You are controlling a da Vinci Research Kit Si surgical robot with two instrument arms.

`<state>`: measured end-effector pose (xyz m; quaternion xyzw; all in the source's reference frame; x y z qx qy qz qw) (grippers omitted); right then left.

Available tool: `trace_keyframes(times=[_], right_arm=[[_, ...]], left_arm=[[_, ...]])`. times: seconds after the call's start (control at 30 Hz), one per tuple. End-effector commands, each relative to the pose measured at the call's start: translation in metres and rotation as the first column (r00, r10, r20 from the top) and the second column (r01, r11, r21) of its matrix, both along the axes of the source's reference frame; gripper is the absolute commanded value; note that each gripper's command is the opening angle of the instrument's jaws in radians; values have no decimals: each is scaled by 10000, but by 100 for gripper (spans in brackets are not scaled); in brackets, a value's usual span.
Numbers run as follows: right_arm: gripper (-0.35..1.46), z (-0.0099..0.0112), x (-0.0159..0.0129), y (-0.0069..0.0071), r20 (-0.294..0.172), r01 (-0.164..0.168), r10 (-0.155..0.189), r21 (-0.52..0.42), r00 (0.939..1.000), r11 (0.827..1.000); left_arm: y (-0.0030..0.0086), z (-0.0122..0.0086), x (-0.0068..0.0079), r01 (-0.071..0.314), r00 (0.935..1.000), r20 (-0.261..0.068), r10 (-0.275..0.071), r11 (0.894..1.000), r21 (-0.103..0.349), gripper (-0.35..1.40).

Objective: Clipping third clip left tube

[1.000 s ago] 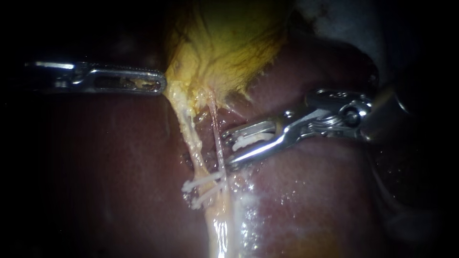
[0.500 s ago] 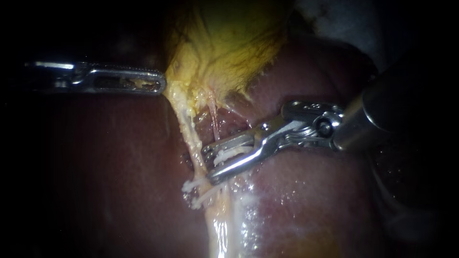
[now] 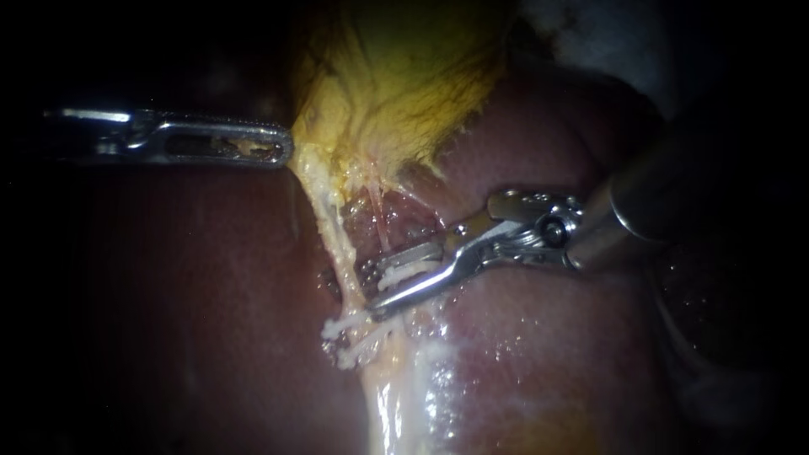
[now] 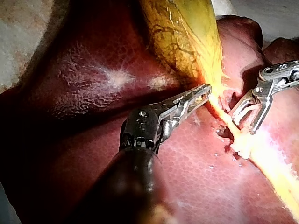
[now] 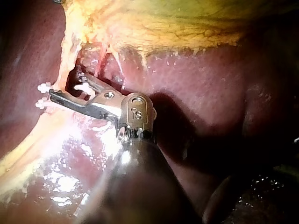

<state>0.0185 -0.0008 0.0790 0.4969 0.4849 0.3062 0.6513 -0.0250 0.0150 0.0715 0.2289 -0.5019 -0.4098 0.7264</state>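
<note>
Instrument, left [image 3: 278, 148]: the shaft enters from the left, and the jaws are closed tight on the edge of the gallbladder [image 3: 404, 76] where it narrows. The grip is judged to draw that edge sideways, so that the strands below it are stretched and spread over the liver [image 3: 194, 295]. Left tube [image 3: 337, 240]: a pale yellowish strand, run from the narrow end of the gallbladder down to a fatty band, drawn straight and laid bare for clipping. Right tube [image 3: 381, 221]: a thin pinkish strand just beside it, on the side nearer the right instrument, passing under the upper jaw. Placed clips [image 3: 350, 330]: two, white, set side by side across the lower end of the left tube. Instrument, right [image 3: 371, 289]: the shaft enters from the right, and the jaws are spread wide yet bear on a white loaded clip [image 3: 406, 271] seated between them. The jaws are angled across the left tube just above the placed clips, with the tips at or just reaching it; whether the tube is fully enclosed cannot be told. The approach is judged to put the third clip on the gallbladder side of the pair. Catching the right tube is the evident risk.
</note>
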Motion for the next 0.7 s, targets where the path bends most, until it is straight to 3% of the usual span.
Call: trace_keyframes(times=[0.03, 0.4, 0.53, 0.7], right_arm=[[51, 1, 1, 1, -14, -38, 38, 20, 10000, 10000], [53, 7, 22, 0, -179, -385, 386, 53, 9991, 9992], [56, 10, 28, -3, 28, -823, 823, -68, 9966, 9966], [58, 13, 40, -9, 0, -934, 934, -87, 9956, 9956]], left_arm=[[0, 0, 0, 1, 10000, -3, -1, 10000, 1, -35], [-1, 1, -2, 15, 10000, -14, -15, 10000, -10, -35], [-2, 1, -2, 17, 10000, -16, -17, 10000, -13, -35], [-2, 1, -3, 19, 10000, -17, -19, 10000, -13, -35]])
